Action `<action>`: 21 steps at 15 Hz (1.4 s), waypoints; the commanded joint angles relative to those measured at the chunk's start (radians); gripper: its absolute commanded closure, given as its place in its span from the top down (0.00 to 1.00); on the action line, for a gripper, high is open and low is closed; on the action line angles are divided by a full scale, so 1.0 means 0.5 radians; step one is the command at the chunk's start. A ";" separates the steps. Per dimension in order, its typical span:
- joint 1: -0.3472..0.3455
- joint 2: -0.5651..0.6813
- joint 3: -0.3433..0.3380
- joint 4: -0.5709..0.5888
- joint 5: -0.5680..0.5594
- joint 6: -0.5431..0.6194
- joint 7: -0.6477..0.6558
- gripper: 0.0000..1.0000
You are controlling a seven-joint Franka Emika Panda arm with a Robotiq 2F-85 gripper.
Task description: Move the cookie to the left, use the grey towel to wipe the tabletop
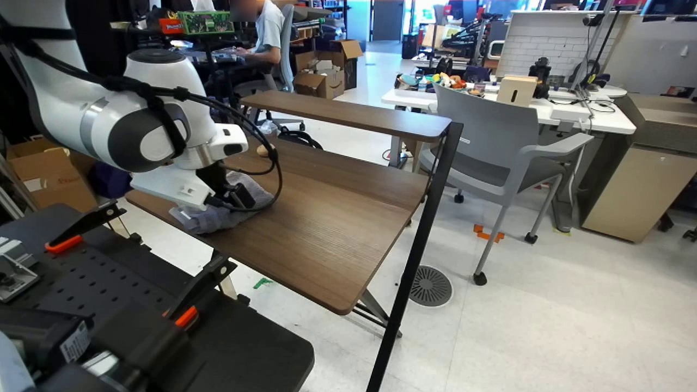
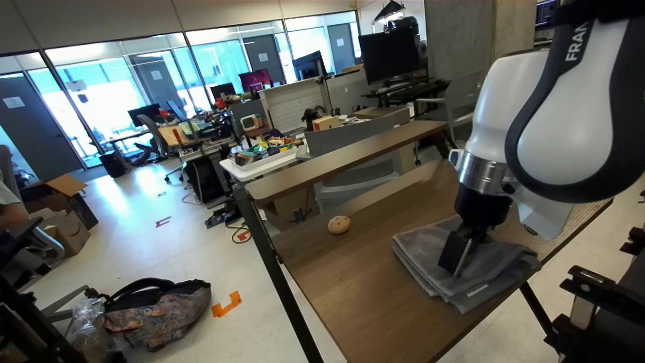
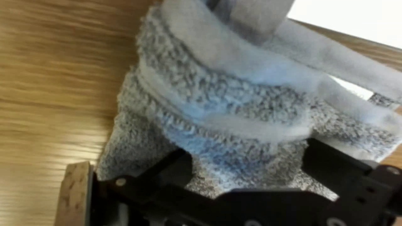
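Lying beneath the wide-spread gripper, the folded grey towel.

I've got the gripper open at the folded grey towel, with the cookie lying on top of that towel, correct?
Not quite: in an exterior view, the cookie lies directly on the tabletop, apart from the grey towel. The gripper is indeed open at the folded towel.

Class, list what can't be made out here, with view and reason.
Tabletop beneath the grey towel: hidden by it in both exterior views.
Part of the towel: cut off by the wrist view's top edge.
Part of the cookie: behind the cables in an exterior view.
Seated person's face: blurred in an exterior view.
Pale strip on towel: too small to identify, in an exterior view.
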 commanded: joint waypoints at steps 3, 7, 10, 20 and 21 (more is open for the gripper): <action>0.276 0.050 0.007 0.166 0.110 0.038 0.220 1.00; 0.309 0.161 -0.001 0.334 0.186 0.111 0.312 1.00; 0.222 0.234 -0.014 0.441 0.217 0.101 0.328 1.00; -0.477 0.471 -0.086 0.930 0.393 -0.073 0.456 1.00; -0.544 0.467 -0.062 0.955 0.397 -0.112 0.459 1.00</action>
